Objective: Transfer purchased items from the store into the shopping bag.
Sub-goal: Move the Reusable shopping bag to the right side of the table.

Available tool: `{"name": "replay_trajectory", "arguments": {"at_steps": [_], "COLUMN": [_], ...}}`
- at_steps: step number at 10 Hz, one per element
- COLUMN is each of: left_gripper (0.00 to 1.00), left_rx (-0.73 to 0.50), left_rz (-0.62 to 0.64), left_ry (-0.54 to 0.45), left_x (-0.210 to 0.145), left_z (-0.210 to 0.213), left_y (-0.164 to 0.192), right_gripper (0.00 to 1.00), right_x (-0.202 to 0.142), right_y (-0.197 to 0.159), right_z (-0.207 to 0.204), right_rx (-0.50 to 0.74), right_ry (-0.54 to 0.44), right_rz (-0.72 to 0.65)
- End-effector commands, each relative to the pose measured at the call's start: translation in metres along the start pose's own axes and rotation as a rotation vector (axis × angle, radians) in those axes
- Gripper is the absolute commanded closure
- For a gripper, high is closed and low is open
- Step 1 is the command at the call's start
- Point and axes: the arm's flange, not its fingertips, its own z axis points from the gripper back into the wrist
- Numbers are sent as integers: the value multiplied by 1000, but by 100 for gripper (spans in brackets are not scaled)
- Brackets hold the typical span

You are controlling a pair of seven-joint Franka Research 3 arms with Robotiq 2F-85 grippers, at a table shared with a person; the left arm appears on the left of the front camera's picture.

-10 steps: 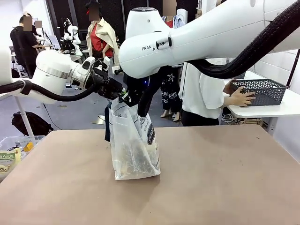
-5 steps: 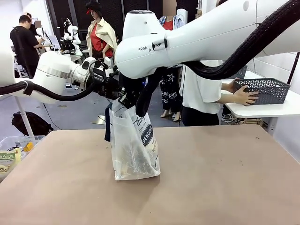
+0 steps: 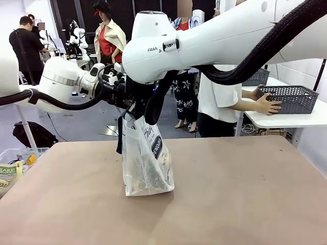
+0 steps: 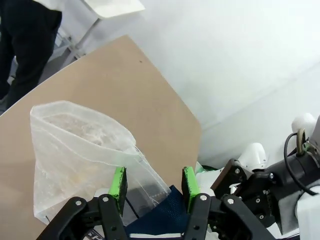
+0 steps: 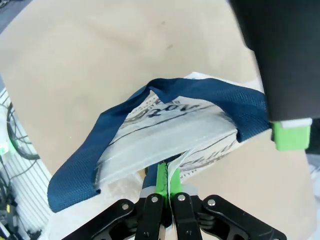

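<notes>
Landmark: shopping bag (image 3: 147, 162), standing upright on the brown table (image 3: 230, 194), left of the table's middle.
My right gripper (image 5: 165, 186): jaws pressed together on the bag's translucent rim, right at the bag's top edge; a thin fold of plastic sits between the green pads.
My left gripper (image 4: 152, 181): fingers partway apart, straddling the bag's other rim and a bit of dark blue strap; whether the pads actually pinch it, I cannot tell.
Strap handle (image 5: 150, 120): dark blue loop arching over the bag's mouth, just beyond my right fingers.
In the way: my own right arm's white body (image 3: 204, 43) crosses above the bag, and its black gripper and cable partly hide the bag's mouth from the front.
Bag contents: pale, crumpled shapes low inside; not identifiable.
Left of bag: clear bin (image 3: 13, 161) off the table's edge.
Beyond bag, far right: person's hand (image 3: 265, 104) on the dark grey basket (image 3: 288, 98), sitting on a white side table.
</notes>
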Motion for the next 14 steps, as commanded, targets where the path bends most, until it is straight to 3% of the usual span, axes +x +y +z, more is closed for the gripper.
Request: {"name": "replay_trajectory", "arguments": {"at_steps": [1,7,8,10,11,14], "left_gripper": [41,41,53,90,100,100], "left_rx": [-33,61,92,153,167,201], "left_rz": [6,80,94,122,129,152], "left_ry": [-4,18,16,22,28,41], "left_x": [11,16,17,18,18,18], "left_z": [-1,-9,-9,-11,-12,-15], "left_y": [2,3,3,3,4,4], "right_gripper": [100,100,100,100,100,100], "right_x": [9,17,17,17,17,15], "right_y": [-1,7,8,9,10,12], "right_z": [2,0,0,0,0,1], "right_rx": [45,51,45,38,37,29], "right_ry": [7,16,17,17,17,9], "right_rz": [62,102,95,97,95,89]}}
